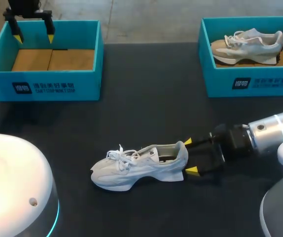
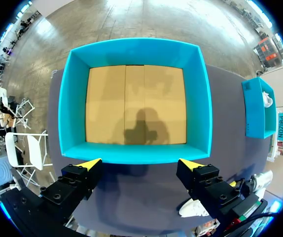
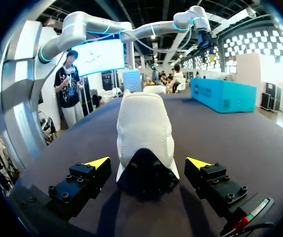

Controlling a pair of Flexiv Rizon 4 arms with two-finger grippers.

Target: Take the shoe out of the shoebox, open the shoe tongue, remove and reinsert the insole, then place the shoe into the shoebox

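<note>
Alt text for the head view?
A white shoe stands on the dark table; the right arm has open jaws either side of its heel. The left arm holds open jaws over an empty teal box; another box holds a second shoe.

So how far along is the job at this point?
Done: the shoe is out, lying on the table; the left shoebox is empty. In hand: the right jaws stand open either side of the heel, not gripping; the left jaws hang open over the empty box. Left: returning the shoe to the box. Whether the tongue and insole steps are done cannot be told.
</note>
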